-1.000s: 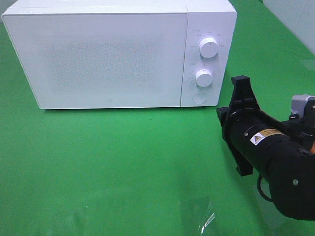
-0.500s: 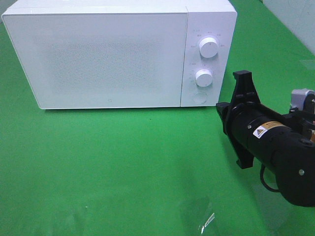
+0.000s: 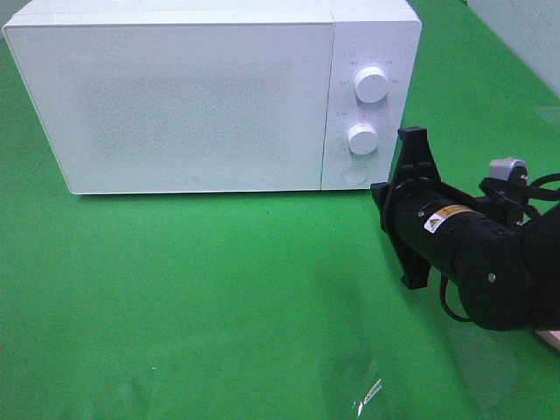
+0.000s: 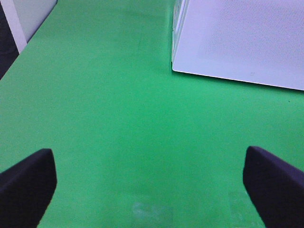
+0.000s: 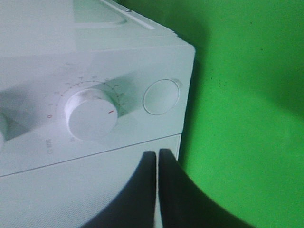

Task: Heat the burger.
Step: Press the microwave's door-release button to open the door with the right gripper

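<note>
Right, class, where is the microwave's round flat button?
In the exterior high view the round flat white button sits lowest on the white microwave's right-hand panel, just under the lower white dial.

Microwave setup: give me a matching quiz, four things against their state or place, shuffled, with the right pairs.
1 microwave door
2 left claw
3 right claw
4 round button

A under the lower knob
B open, above green mat
C shut, facing the control panel
D closed, white

Pairs: 1-D, 2-B, 3-C, 4-A
</note>
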Motion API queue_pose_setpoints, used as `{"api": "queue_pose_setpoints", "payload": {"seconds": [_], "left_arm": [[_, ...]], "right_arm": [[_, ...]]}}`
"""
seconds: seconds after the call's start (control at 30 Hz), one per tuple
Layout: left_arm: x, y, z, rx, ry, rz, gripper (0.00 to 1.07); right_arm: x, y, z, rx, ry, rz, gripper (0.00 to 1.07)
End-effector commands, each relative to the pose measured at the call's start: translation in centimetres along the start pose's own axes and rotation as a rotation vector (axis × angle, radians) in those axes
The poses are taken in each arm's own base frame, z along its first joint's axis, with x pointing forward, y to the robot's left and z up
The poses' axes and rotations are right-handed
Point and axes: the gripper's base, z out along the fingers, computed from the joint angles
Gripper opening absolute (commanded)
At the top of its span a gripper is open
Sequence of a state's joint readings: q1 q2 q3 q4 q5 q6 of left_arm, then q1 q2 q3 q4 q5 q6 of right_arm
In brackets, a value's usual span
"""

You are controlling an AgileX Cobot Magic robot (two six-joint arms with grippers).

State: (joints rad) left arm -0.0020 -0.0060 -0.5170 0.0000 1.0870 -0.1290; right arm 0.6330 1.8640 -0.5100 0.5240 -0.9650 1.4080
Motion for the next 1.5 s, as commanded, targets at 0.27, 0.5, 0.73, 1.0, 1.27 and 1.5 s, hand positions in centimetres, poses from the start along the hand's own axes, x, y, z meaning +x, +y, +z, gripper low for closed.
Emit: {"api": "queue_pose_setpoints", "payload": {"seconds": [0.27,0.5,0.73,1.0,1.27,1.5], "left_arm": [[0.0,0.1,-0.3,-0.004,-0.040,0.005,1.01],[0.0,0.1,-0.3,-0.004,-0.040,0.005,1.01],[0.0,0.1,-0.3,-0.004,-0.040,0.005,1.01],[0.0,0.0,-0.2,-0.004,-0.035,0.005,1.01],[0.0,0.0,-0.2,-0.004,-0.035,0.005,1.01],[0.0,0.0,-0.2,-0.004,-0.035,0.005,1.01]], "right_arm": [[0.1,-0.2,3.7,0.030,0.025,0.002,0.00],[0.0,0.2,5.5,0.024,0.034,-0.002,0.00],[0.3,0.1,6.9,0.031,0.048,-0.010,0.00],[0.6,-0.2,8.2,0.025,0.038,-0.003,0.00],[-0.2,-0.4,9.2,0.021,0.002,0.008,0.00],[-1.3,0.2,9.5,-0.030,-0.036,-0.018,0.00]]}}
